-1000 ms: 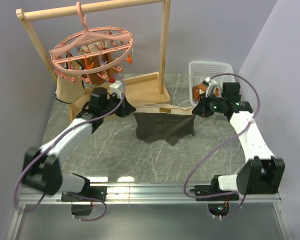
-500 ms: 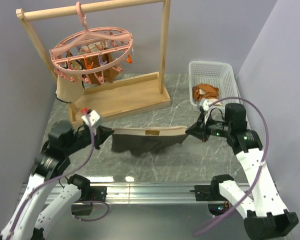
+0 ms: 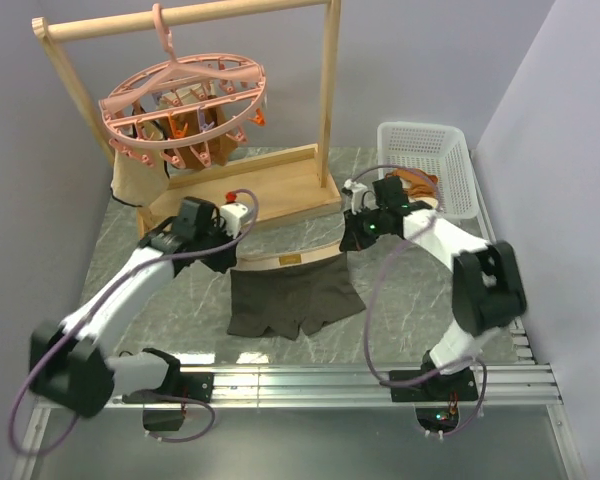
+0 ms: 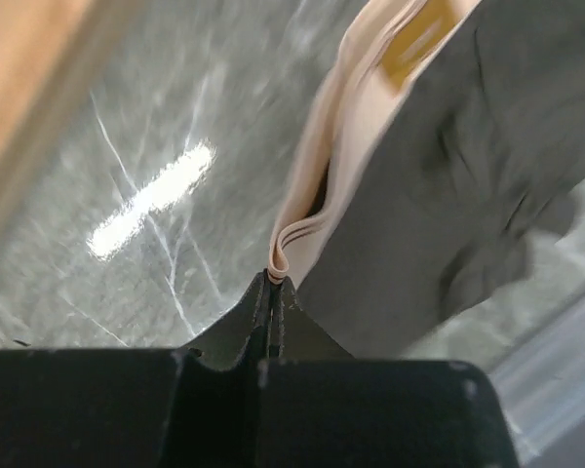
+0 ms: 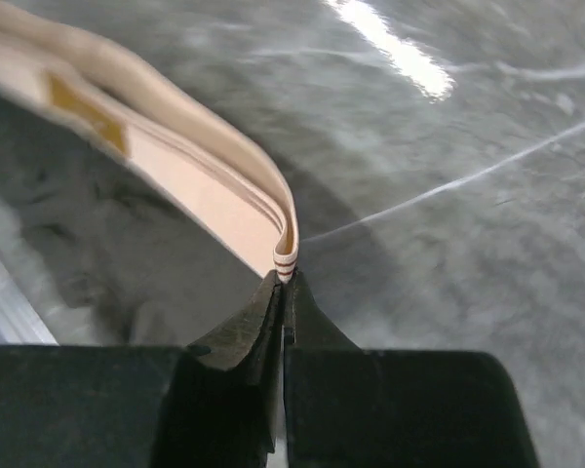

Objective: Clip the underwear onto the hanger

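The underwear, dark brown-grey with a pale beige waistband, is stretched between my two grippers over the marble table. My left gripper is shut on the left end of the waistband; my right gripper is shut on its right end. The body of the underwear hangs toward the near edge. The salmon-pink round hanger hangs by its hook from the wooden rack's top bar at the back left, above and behind my left gripper.
The wooden rack stands on its base behind the underwear. Tan and orange garments hang from the hanger's clips. A white basket with orange cloth sits at the back right.
Both grippers have moved down toward the table, carrying the underwear. The underwear now hangs flat and spread, with the waistband slacker.
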Robot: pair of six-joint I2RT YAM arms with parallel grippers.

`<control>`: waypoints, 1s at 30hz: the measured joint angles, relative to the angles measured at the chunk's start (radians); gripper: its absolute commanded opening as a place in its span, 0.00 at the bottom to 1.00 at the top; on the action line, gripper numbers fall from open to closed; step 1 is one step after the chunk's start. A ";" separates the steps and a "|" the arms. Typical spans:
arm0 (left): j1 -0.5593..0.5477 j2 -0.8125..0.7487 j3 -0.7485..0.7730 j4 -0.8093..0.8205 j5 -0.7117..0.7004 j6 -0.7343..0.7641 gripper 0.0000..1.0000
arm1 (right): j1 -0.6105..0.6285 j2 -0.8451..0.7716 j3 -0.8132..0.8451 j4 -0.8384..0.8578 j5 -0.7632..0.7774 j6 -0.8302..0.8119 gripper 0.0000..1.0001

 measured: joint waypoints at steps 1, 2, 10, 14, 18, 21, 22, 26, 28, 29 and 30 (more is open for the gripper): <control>0.004 0.058 0.000 0.007 -0.014 0.007 0.00 | 0.000 0.074 0.023 0.013 0.020 0.011 0.00; 0.008 0.117 0.000 0.018 -0.023 0.014 0.00 | 0.000 0.137 0.042 0.026 0.038 0.023 0.00; 0.094 0.455 0.080 0.163 -0.038 0.001 0.00 | -0.004 0.361 0.231 0.034 0.123 0.092 0.00; 0.124 0.515 0.109 0.262 -0.029 -0.016 0.16 | -0.007 0.370 0.304 0.044 0.146 0.116 0.29; 0.128 0.525 0.109 0.296 0.003 -0.015 0.44 | -0.010 0.387 0.348 0.050 0.154 0.140 0.55; 0.143 0.513 0.106 0.291 0.063 0.007 0.63 | -0.017 0.379 0.343 0.044 0.141 0.145 0.56; 0.151 0.497 0.098 0.286 0.082 0.019 0.68 | -0.019 0.369 0.336 0.046 0.137 0.148 0.56; 0.188 0.309 0.014 0.219 0.148 0.110 0.78 | -0.036 0.223 0.235 0.070 0.128 0.158 0.60; 0.203 0.161 -0.032 0.172 0.172 0.167 0.87 | -0.039 0.095 0.169 0.105 0.129 0.164 0.64; 0.216 0.053 -0.055 0.143 0.179 0.203 0.91 | -0.040 0.026 0.144 0.127 0.130 0.164 0.67; 0.223 -0.024 -0.071 0.123 0.181 0.223 0.96 | -0.040 -0.031 0.134 0.146 0.128 0.166 0.70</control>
